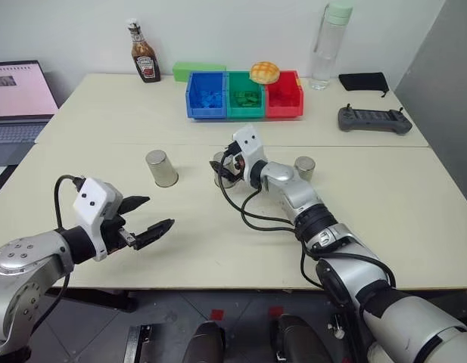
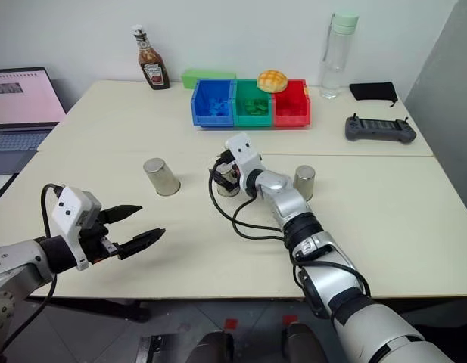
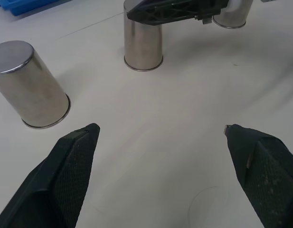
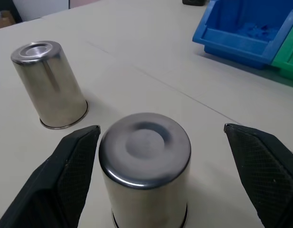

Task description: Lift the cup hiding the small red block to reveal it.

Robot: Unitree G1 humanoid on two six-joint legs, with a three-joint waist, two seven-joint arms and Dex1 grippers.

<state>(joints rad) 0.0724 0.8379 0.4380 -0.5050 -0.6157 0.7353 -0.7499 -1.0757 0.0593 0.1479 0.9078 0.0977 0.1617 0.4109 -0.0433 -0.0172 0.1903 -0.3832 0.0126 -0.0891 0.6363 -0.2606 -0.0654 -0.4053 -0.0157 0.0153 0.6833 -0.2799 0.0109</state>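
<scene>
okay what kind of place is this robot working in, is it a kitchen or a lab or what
Most likely a lab or office test bench, not a kitchen. Pale tables pushed together against a plain wall hold a laptop, a handheld controller and blue, green and red parts bins. Three upturned steel cups look like a staged exercise.

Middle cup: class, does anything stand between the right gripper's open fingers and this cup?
Nothing visible does. The right gripper is open, and the middle cup stands upside down between its fingers, with bare table around it. The other two cups stand apart.
</scene>
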